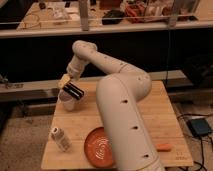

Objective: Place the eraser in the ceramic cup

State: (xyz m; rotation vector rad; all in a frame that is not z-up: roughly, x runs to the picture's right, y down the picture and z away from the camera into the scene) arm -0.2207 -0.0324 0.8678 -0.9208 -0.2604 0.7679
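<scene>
Hovering gripper (73, 90) just above the cup (68, 103), far-left on the table (165, 120). Can't tell whether it's gripping anything, and can't make out the eraser. Likely left: release, retract.

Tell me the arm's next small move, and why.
Probably ease the gripper straight down a touch. It hangs right over the rim of the cup, near a far corner of the table, so a short descent should bring it to the mouth. I can't make out the eraser.
</scene>
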